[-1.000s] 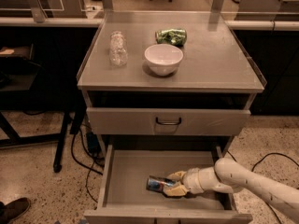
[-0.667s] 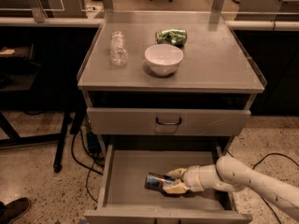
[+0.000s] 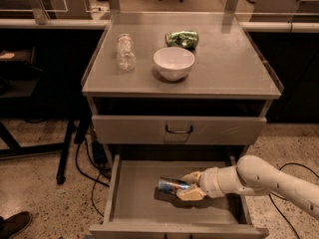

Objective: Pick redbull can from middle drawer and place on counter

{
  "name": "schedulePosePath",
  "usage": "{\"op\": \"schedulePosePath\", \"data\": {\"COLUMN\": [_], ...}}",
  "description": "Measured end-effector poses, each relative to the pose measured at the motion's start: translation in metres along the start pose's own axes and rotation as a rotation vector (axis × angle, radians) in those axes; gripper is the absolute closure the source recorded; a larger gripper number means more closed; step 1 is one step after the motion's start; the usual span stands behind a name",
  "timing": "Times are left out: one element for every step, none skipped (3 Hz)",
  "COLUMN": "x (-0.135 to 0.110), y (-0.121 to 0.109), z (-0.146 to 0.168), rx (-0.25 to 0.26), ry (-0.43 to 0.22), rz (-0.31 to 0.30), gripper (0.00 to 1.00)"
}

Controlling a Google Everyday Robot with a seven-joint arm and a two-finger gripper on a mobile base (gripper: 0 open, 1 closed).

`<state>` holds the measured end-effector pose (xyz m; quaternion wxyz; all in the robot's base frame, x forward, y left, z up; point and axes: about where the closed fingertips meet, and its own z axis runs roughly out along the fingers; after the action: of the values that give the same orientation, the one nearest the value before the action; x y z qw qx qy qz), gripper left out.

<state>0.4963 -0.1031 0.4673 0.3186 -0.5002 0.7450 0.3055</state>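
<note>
In the open middle drawer (image 3: 137, 200), my gripper (image 3: 185, 187) is clamped on the redbull can (image 3: 169, 184), which lies on its side between the fingers and sits slightly higher in the view than a second ago. Judgement: the grasp is complete and the lift has begun. Placement is not yet done; the counter (image 3: 229, 68) above carries a white bowl (image 3: 173, 62), a clear bottle (image 3: 125, 51) and a green can (image 3: 182, 38), so its right side is the likely target.

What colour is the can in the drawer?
Blue-and-silver can, in the gripper, middle drawer; camera view.
</note>
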Motion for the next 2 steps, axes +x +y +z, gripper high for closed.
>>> {"op": "schedulePosePath", "data": {"x": [-0.0144,-0.0167], "y": [0.0014,0.0008], "z": [-0.0244,-0.0261], "rx": [0.040,0.043], "ry": [0.027,0.028], "rz": [-0.007,-0.011], "gripper": [1.00,1.00]}}
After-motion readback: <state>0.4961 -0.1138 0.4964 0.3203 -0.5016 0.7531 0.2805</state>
